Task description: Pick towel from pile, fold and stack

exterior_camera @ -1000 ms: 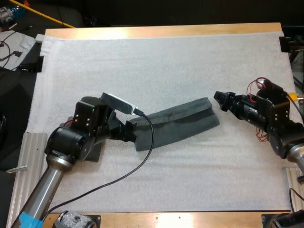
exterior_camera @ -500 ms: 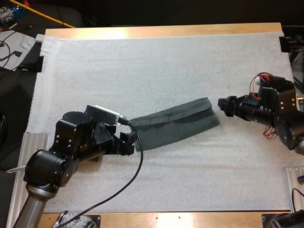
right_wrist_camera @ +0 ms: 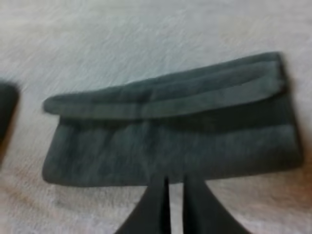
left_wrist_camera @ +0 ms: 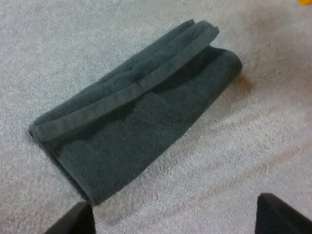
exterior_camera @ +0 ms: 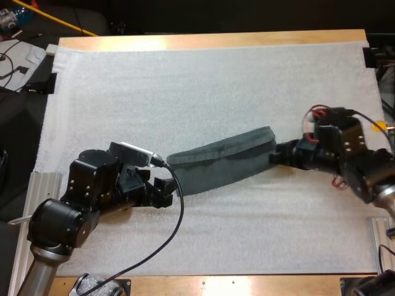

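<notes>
Grey-green towel (exterior_camera: 225, 165), folded long, lay on white mat (exterior_camera: 185, 86) between arms. Left gripper (exterior_camera: 166, 190): jaws spread, clear. Right gripper (exterior_camera: 276, 157): jaws pressed together at towel's end. Folding step; next probably an end-to-end fold.

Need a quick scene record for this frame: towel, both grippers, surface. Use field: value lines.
towel: one dark grey-green towel, folded into a long strip, lying flat and diagonally
left gripper: left gripper open, raised at the towel's left end, clear of it
right gripper: right gripper raised at the edge of the towel's right end
surface: white mat on the wooden table
</notes>
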You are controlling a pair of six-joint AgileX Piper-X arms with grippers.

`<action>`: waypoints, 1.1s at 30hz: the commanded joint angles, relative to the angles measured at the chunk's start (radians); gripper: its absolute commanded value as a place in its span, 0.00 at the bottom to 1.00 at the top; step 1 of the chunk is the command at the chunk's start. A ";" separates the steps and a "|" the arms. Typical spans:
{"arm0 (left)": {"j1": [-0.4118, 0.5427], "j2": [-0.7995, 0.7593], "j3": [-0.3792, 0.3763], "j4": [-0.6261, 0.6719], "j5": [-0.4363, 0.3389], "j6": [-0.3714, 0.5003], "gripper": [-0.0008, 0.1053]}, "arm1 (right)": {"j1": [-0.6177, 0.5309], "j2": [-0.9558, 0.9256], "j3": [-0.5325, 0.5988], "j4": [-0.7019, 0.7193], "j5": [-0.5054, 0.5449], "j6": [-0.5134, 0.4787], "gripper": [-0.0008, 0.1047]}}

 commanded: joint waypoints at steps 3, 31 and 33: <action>-0.005 0.002 0.000 0.002 -0.007 -0.008 0.62 | 0.078 0.102 -0.026 -0.051 0.040 0.015 0.01; -0.005 0.002 -0.003 0.013 -0.012 -0.011 0.62 | 0.090 0.608 -0.328 0.038 0.024 0.010 0.01; -0.004 0.001 -0.003 0.013 -0.012 -0.012 0.62 | 0.093 0.627 -0.333 0.042 0.022 0.007 0.01</action>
